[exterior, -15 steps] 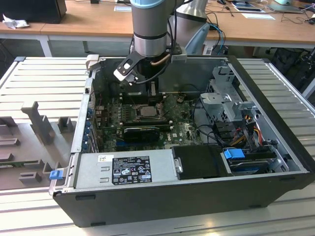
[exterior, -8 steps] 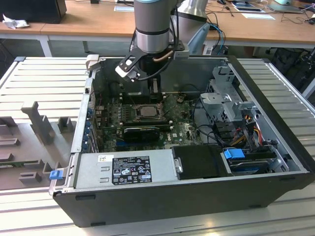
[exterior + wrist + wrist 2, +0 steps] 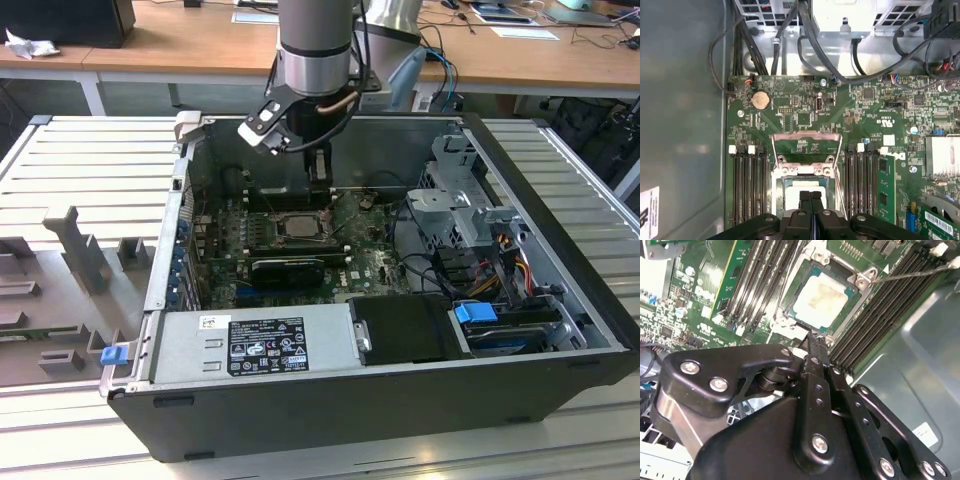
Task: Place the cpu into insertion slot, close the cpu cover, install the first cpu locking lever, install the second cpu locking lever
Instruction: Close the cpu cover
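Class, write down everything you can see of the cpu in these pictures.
The cpu is a small flat square chip: pale silvery-beige metal face, faintly smudged, with a thin green border. It lies flat and uncovered in the insertion slot on the green motherboard, between rows of memory slots. The shut tool is at one edge; whether it touches the chip cannot be told.

Robotics lab: open computer case (image 3: 350,410) on ribbed metal bench (image 3: 90,160), cluttered desks (image 3: 180,45) behind.
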Robot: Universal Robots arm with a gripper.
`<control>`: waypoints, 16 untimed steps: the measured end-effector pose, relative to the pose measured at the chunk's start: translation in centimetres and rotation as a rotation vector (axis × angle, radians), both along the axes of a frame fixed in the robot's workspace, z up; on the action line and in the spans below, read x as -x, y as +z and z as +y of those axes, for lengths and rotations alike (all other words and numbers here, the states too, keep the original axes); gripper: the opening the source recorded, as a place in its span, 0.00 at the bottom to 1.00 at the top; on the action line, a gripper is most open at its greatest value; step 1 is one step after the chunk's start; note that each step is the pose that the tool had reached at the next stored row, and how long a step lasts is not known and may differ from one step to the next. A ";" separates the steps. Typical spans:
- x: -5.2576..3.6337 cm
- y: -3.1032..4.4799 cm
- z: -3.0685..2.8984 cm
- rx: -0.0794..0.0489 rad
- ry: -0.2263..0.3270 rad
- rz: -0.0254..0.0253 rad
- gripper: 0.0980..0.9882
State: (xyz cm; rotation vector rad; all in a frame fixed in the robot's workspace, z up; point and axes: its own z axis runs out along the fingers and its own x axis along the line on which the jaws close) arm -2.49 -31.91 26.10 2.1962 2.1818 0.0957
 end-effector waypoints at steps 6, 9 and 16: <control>-2.12 0.64 0.04 0.000 0.000 0.0063 0.01; -2.76 0.64 0.04 0.000 0.000 0.0076 0.01; -4.35 0.64 0.05 0.000 0.000 0.0104 0.01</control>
